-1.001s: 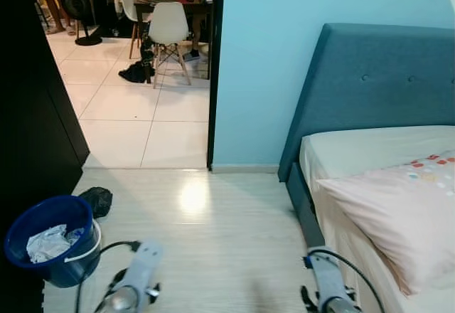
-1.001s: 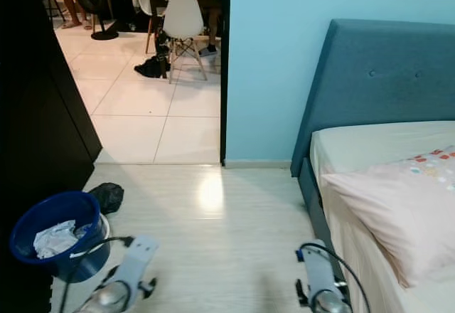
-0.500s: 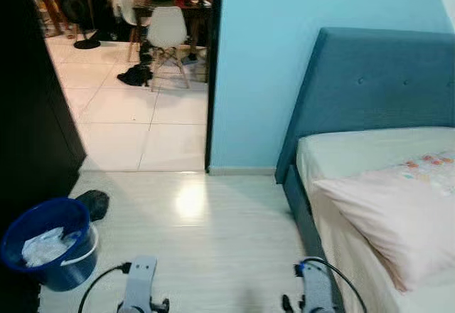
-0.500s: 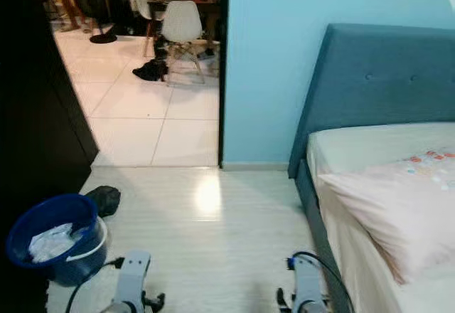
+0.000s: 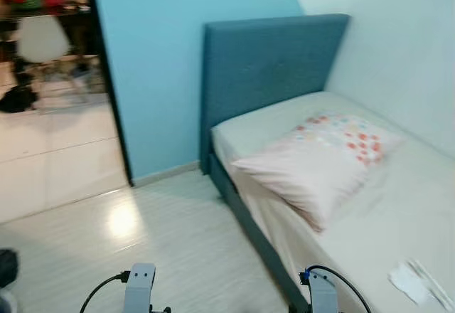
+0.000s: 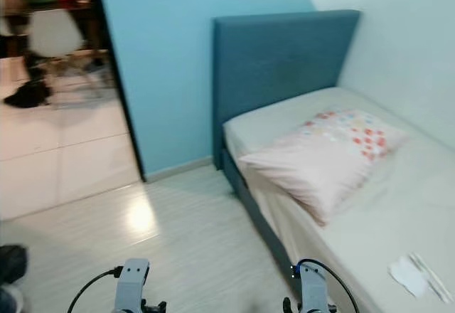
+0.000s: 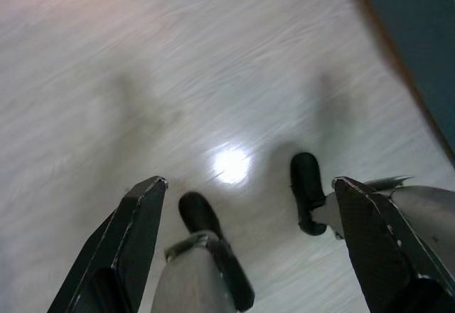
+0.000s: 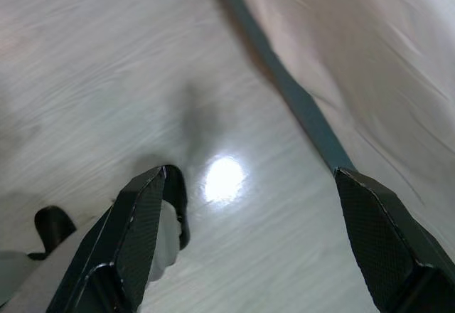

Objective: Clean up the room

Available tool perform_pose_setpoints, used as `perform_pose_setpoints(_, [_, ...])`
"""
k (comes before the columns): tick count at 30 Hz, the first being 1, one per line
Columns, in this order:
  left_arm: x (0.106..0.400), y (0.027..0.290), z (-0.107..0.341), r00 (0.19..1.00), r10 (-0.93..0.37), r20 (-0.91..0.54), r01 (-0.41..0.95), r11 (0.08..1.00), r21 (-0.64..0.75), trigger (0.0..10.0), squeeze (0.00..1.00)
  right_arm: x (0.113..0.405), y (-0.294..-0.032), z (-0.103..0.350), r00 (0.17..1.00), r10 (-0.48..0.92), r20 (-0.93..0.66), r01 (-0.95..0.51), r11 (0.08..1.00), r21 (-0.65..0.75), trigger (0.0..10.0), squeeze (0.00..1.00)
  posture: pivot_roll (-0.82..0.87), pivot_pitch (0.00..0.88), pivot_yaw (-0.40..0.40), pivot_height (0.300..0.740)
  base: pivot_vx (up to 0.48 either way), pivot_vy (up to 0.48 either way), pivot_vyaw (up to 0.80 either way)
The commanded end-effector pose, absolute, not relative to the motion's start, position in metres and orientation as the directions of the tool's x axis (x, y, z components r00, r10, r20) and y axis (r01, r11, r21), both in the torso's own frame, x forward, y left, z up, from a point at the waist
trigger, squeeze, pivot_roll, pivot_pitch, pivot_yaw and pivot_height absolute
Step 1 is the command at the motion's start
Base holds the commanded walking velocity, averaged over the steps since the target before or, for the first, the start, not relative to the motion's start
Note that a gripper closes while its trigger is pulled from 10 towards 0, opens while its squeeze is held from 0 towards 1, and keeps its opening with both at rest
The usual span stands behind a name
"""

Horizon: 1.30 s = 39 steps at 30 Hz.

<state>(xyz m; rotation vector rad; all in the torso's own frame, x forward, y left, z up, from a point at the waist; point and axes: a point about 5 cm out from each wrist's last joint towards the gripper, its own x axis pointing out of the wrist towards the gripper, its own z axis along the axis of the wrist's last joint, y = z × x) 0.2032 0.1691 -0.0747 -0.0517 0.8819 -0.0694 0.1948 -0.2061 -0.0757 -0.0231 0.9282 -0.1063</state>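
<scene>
A crumpled white paper [image 5: 409,281] lies on the bare mattress [image 5: 398,213] near the bed's front right. A pink pillow [image 5: 320,160] with coloured spots rests toward the blue headboard [image 5: 263,64]. Both silver arms hang low at the picture's bottom, the left arm [image 5: 139,288] over the pale wooden floor and the right arm [image 5: 321,292] beside the bed frame. In the left wrist view my left gripper [image 7: 249,181] is open above the floor with nothing between its fingers. My right gripper [image 8: 252,173] is open too, over the floor next to the bed's dark base [image 8: 298,103].
A doorway on the left leads to a tiled room with a white chair [image 5: 43,39] and a cluttered table. A black object [image 5: 6,267] lies on the floor at the far left edge. Pale floor [image 5: 163,235] stretches between door and bed.
The whole picture has swung to the right, so the camera has turned. The blue bucket has left the picture on the left, and the bed with the white paper has come in.
</scene>
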Motion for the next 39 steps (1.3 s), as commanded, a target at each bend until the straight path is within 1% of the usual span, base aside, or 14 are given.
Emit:
perform_pose_setpoints(1, [0.201, 0.172, -0.075, 0.637, -0.076, -0.767, 0.027, 0.997, -0.076, 10.0, 0.00, 0.192, -0.210, -0.077, 0.581, -0.114, -0.806, 0.098, 0.993, -0.070, 10.0, 0.00, 0.02, 0.000, -0.060, 0.740, 0.000, 0.000, -0.69])
perform_pose_setpoints(4, [0.202, 0.172, -0.075, 0.642, -0.076, -0.763, 0.028, 0.997, -0.076, 10.0, 0.00, 0.192, -0.210, -0.077, 0.581, -0.115, -0.805, 0.098, 0.993, -0.071, 10.0, 0.00, 0.02, 0.000, -0.060, 0.740, 0.000, 0.000, -0.69])
perform_pose_setpoints(7, [0.213, 0.170, -0.068, 0.681, -0.071, -0.729, 0.035, 0.997, -0.064, 10.0, 0.00, 0.196, -0.208, -0.075, 0.592, -0.118, -0.797, 0.098, 0.992, -0.074, 10.0, 0.00, 0.02, 0.000, -0.057, 0.740, 0.000, 0.000, -0.69])
perform_pose_setpoints(9, [0.219, 0.171, -0.065, 0.698, -0.050, -0.714, 0.037, 0.999, -0.034, 10.0, 0.00, 0.198, -0.207, -0.074, 0.598, -0.116, -0.793, 0.096, 0.993, -0.072, 10.0, 0.00, 0.02, 0.000, -0.057, 0.740, 0.000, 0.000, -0.69])
perform_pose_setpoints(16, [0.227, 0.173, -0.059, 0.716, -0.036, -0.697, 0.009, 0.999, -0.042, 10.0, 0.00, 0.207, -0.203, -0.069, 0.625, -0.095, -0.774, 0.069, 0.995, -0.067, 10.0, 0.00, 0.02, 0.000, -0.055, 0.740, 0.000, 0.000, -0.69])
perform_pose_setpoints(19, [0.233, 0.173, -0.055, 0.736, -0.049, -0.675, 0.006, 0.998, -0.066, 10.0, 0.00, 0.219, -0.193, -0.063, 0.666, -0.034, -0.745, -0.066, 0.992, -0.105, 10.0, 0.00, 0.02, 0.000, -0.054, 0.740, 0.000, 0.000, -0.61])
perform_pose_setpoints(21, [0.234, 0.173, -0.055, 0.736, -0.051, -0.675, -0.004, 0.997, -0.079, 10.0, 0.00, 0.221, -0.191, -0.062, 0.673, -0.012, -0.739, -0.085, 0.992, -0.093, 10.0, 0.00, 0.02, 0.000, -0.054, 0.740, 0.000, 0.000, -0.46])
perform_pose_setpoints(24, [0.233, 0.173, -0.055, 0.734, -0.076, -0.675, -0.034, 0.988, -0.148, 10.0, 0.00, 0.224, -0.184, -0.060, 0.680, 0.045, -0.732, -0.170, 0.981, -0.098, 10.0, 0.00, 0.02, 0.000, -0.054, 0.740, 0.000, 0.000, 0.00])
perform_pose_setpoints(27, [0.228, 0.176, -0.059, 0.719, -0.057, -0.693, -0.047, 0.990, -0.130, 10.0, 0.00, 0.226, -0.177, -0.059, 0.675, 0.103, -0.731, -0.257, 0.961, -0.102, 10.0, 0.00, 0.02, 0.000, -0.053, 0.740, 0.000, 0.000, 0.00])
perform_pose_setpoints(30, [0.222, 0.177, -0.062, 0.704, -0.054, -0.708, -0.051, 0.991, -0.126, 10.0, 0.00, 0.226, -0.178, -0.059, 0.671, 0.134, -0.730, -0.282, 0.956, -0.084, 10.0, 0.00, 0.02, 0.000, -0.053, 0.740, 0.179, 0.000, 0.14])
perform_pose_setpoints(39, [0.216, 0.177, -0.066, 0.690, -0.064, -0.721, -0.050, 0.989, -0.136, 10.0, 0.00, 0.227, -0.179, -0.058, 0.675, 0.143, -0.724, -0.276, 0.959, -0.068, 10.0, 0.00, 0.02, 0.000, -0.055, 0.740, 0.319, 0.000, 0.47])
